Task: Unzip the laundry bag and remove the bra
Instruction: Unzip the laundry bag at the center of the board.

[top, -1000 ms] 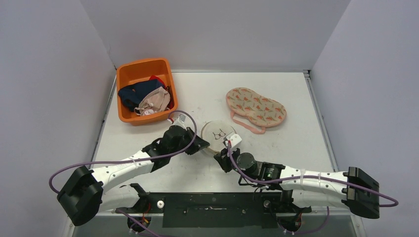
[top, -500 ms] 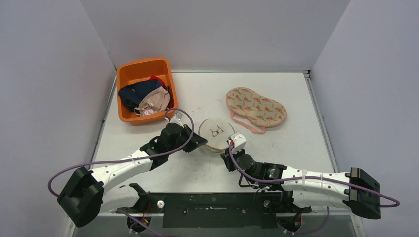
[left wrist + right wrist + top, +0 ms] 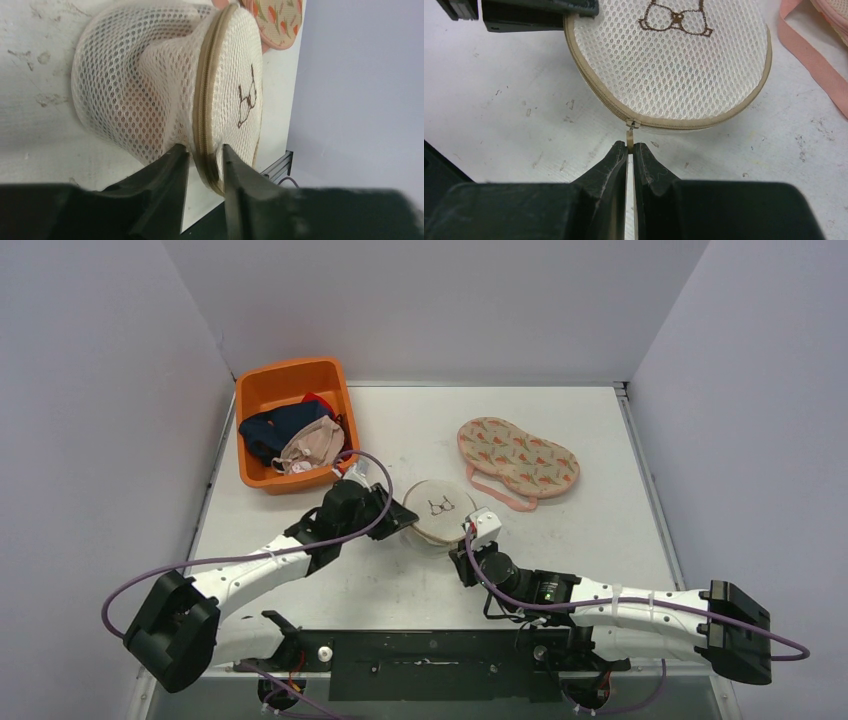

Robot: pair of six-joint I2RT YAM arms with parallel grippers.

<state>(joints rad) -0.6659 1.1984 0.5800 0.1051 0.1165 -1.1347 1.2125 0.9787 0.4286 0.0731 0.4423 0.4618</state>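
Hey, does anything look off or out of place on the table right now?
Only the laundry bag: its mesh side wall is caved in beside the zipper seam, where the left gripper straddles the seam with jaws apart. The right gripper pinches the zipper pull. Nothing looks spilled or torn.

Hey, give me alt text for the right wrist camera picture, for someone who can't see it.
The right gripper, shut, pinches the zipper pull of a round white mesh laundry bag lying on a scuffed white table. A brown stitched design marks the bag's top, the left gripper sits at its far-left rim, and a pink strap crosses the top right corner.
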